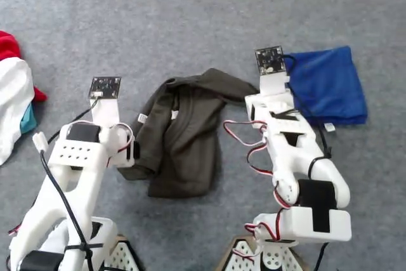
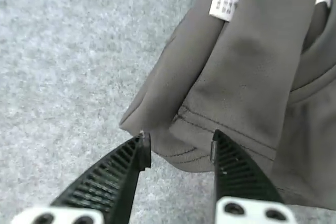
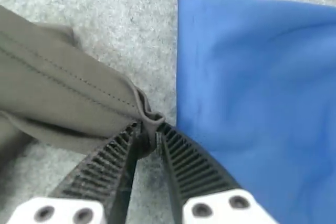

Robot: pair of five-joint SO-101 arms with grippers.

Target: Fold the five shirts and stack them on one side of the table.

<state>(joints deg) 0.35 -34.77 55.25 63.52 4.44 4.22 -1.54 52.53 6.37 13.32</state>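
A dark olive shirt (image 1: pixel 181 134) lies crumpled in the middle of the grey table between the two arms. My right gripper (image 3: pixel 148 132) is shut on a corner of the olive shirt (image 3: pixel 63 98), right beside a folded blue shirt (image 3: pixel 252 77). In the high view that blue shirt (image 1: pixel 327 84) lies flat at the right. My left gripper (image 2: pixel 178 148) stands open just over a hem edge of the olive shirt (image 2: pixel 247 77), whose white label (image 2: pixel 224 2) shows. The left arm (image 1: pixel 95 134) sits at the shirt's left side, the right arm (image 1: pixel 285 131) at its right.
At the table's left edge lies a pile of shirts: red (image 1: pixel 11 46), white (image 1: pixel 14 103) and a bit of teal (image 1: pixel 28 118). Grey carpet-like table cover (image 1: pixel 190 23) spreads bare at the back.
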